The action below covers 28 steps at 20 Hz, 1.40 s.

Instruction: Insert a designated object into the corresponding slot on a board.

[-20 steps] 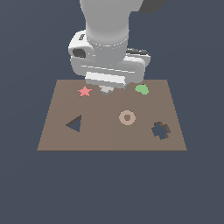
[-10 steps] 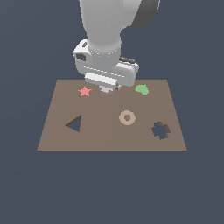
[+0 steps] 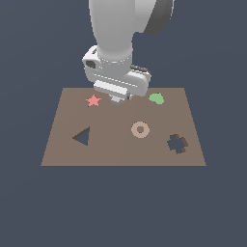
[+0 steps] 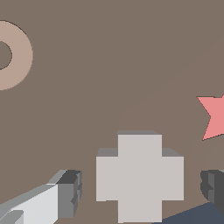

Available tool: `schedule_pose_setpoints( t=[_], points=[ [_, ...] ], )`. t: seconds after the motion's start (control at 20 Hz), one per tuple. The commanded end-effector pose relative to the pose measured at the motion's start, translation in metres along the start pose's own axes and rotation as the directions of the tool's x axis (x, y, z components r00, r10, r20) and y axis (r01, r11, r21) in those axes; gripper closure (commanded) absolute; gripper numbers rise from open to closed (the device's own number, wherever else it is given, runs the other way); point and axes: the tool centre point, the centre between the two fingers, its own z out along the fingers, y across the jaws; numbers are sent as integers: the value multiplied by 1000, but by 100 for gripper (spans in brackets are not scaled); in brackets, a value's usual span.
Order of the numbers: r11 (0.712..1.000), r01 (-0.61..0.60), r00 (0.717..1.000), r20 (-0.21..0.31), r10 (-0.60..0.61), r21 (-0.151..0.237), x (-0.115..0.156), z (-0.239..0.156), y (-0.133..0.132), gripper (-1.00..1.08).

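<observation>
The designated object (image 4: 140, 175), a pale grey cross-like flat piece, lies on the brown board (image 4: 131, 65) between my fingers in the wrist view. My gripper (image 4: 140, 188) is open. One finger (image 4: 68, 192) and the other finger (image 4: 214, 183) stand on either side of the piece, each with a gap. In the exterior view my gripper (image 3: 118, 99) hangs low over the board's (image 3: 120, 152) far edge and partly hides the piece. The slot (image 3: 177, 144), a dark notched cutout, lies near the board's front corner on the exterior view's right.
A red star (image 3: 93, 101) lies just to the exterior view's left of my gripper and also shows in the wrist view (image 4: 214, 118). A green blob (image 3: 156, 99) lies to the right. A tan ring (image 3: 134, 130) and a dark triangular cutout (image 3: 82, 137) are on the board.
My hand has turned about its axis and come down slightly over the far edge of the board. The shapes on the board have not moved.
</observation>
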Motion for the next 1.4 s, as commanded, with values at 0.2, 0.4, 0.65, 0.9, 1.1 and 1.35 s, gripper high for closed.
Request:
schedule_pose_setpoints(
  t=[0.2,0.4,0.65,0.9,1.1,1.35],
  points=[
    [1000,1,1000,0,-1,0,0,3,0,-92],
    [1000,2,1000,0,-2,1,1,14,0,-92],
    [1000,2,1000,0,-2,1,0,19,-1,108],
    [1000,2,1000,0,-2,1,0,19,-1,108],
    [1000,2,1000,0,-2,1,0,19,-1,108],
    [1000,10,1000,-1,-10,1,1,18,-1,108]
  ],
)
